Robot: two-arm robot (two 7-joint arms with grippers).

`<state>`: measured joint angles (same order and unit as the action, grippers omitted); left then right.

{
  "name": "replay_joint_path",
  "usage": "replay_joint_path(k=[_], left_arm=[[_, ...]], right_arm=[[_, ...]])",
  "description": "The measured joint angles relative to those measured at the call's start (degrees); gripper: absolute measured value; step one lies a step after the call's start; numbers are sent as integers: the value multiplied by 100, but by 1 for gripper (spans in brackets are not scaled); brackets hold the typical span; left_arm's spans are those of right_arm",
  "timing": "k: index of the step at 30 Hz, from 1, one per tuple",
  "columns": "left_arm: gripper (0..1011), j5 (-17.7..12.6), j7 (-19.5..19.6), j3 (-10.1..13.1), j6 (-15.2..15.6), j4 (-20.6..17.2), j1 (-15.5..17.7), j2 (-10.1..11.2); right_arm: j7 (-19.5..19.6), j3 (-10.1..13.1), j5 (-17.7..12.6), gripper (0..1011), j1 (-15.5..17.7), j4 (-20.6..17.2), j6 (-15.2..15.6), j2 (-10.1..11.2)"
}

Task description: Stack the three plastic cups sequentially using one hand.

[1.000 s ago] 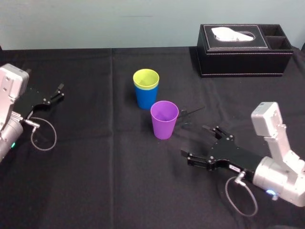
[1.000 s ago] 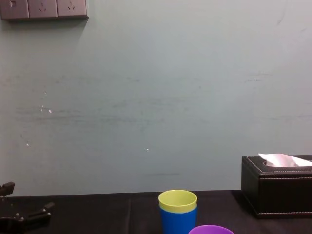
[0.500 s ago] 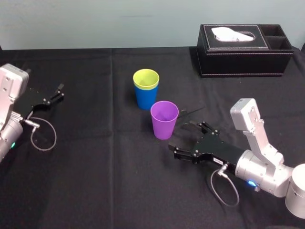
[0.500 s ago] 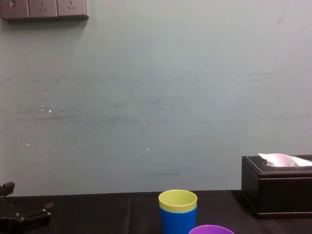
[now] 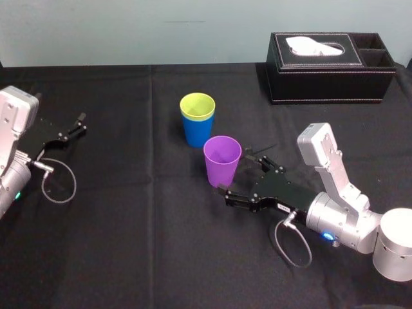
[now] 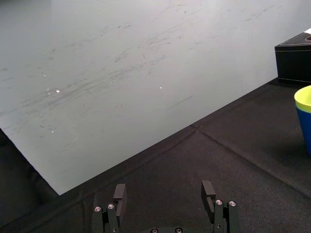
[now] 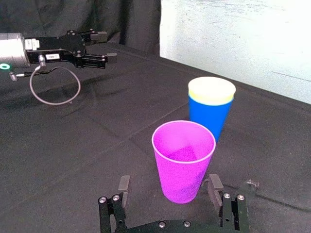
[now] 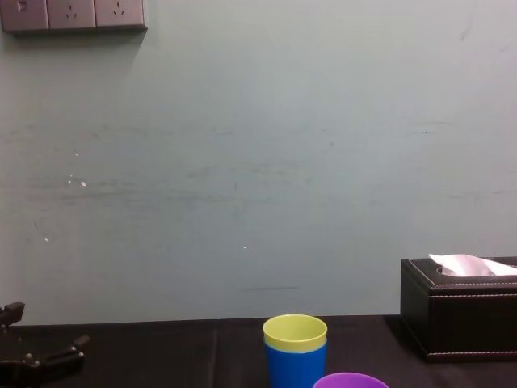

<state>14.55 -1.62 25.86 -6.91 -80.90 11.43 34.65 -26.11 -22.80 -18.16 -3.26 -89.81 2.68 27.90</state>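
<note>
— what's on the counter (image 5: 116,244)?
— right hand (image 5: 242,174), spread apart, low beside the purple cup (image 5: 222,161); left hand (image 5: 80,123) parked far left, also apart
— other cups?
— yellow-green cup (image 5: 197,106) nested in blue cup (image 5: 196,136), just behind the purple

Right gripper (image 5: 241,175): black, two fingers (image 7: 124,187) spread wide apart, held low and near level, pointing forward and toward robot's left. White label on black palm. Silver cylindrical right arm (image 5: 341,225) behind it, reaching in from lower right, small blue glow on underside. White camera housing (image 5: 320,151) rising above wrist; grey cable loop (image 5: 293,248) hanging below wrist.

Left gripper (image 5: 82,122): black, idle at far left, level, pointing forward and right, its fingers (image 6: 208,189) apart. Left arm (image 5: 9,187) at left edge, thin cable loop (image 5: 59,183) beside it.
</note>
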Motion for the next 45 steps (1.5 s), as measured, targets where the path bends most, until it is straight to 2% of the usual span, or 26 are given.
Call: replay_joint_path(k=[26,45], left_arm=[[1010,0,0,0,0,0,0,0],[1010,0,0,0,0,0,0,0]], right_arm=[[86,-110,111,1003,-355,438,7,-360],[199,-94,224,1003,-490,719,-110,-596]])
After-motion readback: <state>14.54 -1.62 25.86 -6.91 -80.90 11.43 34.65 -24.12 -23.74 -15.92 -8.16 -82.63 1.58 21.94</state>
